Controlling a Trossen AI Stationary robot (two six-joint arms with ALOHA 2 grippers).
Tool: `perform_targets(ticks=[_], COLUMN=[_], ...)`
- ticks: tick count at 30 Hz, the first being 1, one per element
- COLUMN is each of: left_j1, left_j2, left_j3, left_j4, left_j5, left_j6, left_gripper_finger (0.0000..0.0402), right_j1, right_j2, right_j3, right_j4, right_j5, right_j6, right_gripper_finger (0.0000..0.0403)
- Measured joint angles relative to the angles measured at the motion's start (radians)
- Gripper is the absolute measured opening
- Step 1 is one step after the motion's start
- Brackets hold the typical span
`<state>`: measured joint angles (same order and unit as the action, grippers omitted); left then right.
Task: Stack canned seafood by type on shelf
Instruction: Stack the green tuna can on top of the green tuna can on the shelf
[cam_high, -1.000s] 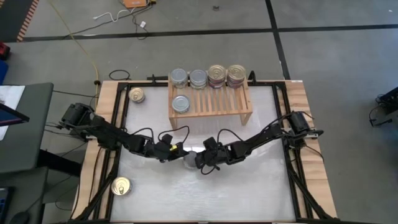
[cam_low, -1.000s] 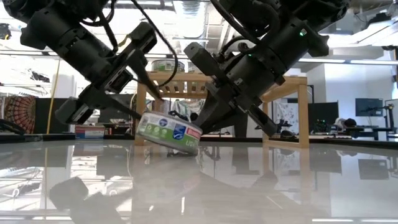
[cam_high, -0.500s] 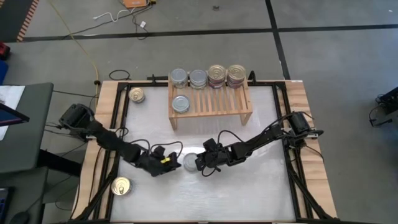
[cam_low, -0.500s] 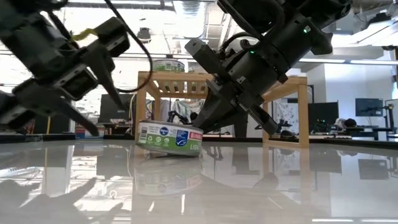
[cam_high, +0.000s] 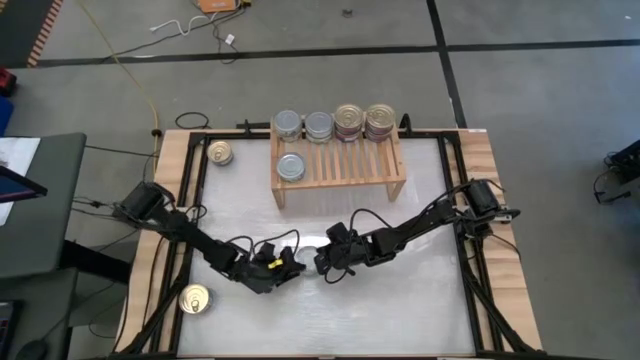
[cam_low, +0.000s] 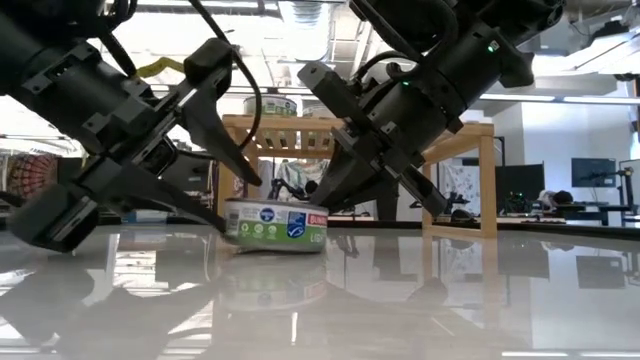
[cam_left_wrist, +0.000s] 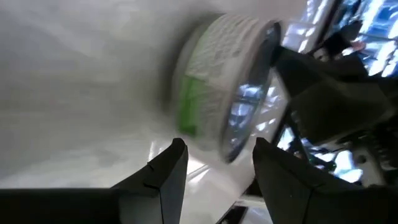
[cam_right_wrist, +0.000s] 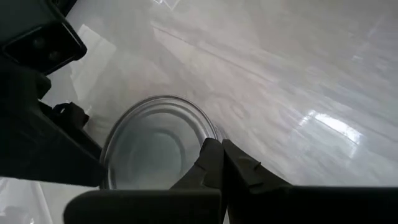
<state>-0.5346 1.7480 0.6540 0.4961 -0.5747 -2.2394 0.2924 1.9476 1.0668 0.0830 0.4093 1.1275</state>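
The white table carries a light-wood shelf at its far side and three loose tins. A silver-topped tin sits flat between the two grippers. A gold-lidded tin lies just beside the shelf; another, perhaps gold too, lies to the left of the left gripper.

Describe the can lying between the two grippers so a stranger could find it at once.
Start at the light-wood shelf at the table's back and come forward to mid-table, where both arms meet. The can sits flat between the left gripper and the right gripper. Unlike the others, it is neither shelved nor near the table's left edge.
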Motion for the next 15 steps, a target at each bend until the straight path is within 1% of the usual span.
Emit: perform_targets(ticks=[3,8,11,15], left_j1=[-0.001,-0.002,-0.001,-0.001], left_j2=[0.01,0.011,0.011,0.012], left_j3=[0.0,0.0,0.0,-0.002], left_j4=[0.021,0.018,0.008,-0.003], left_j5=[-0.029,-0.034,-0.041,-0.083], left_j6=[0.001,0.015,0.018,0.021], left_gripper_finger=[0.0172,0.0172,0.0172,0.0172], right_j1=[0.002,0.01,0.013,0.017], right_j2=[0.0,-0.003,-0.022,-0.073], right_j3=[0.0,0.001,0.001,-0.003], right_j4=[0.002,-0.022,-0.055,-0.133], right_j5=[-0.019,-0.042,-0.064,-0.094], right_j6=[0.0,0.0,-0.008,-0.03], right_gripper_finger=[0.0022,0.0022,0.0022,0.0022])
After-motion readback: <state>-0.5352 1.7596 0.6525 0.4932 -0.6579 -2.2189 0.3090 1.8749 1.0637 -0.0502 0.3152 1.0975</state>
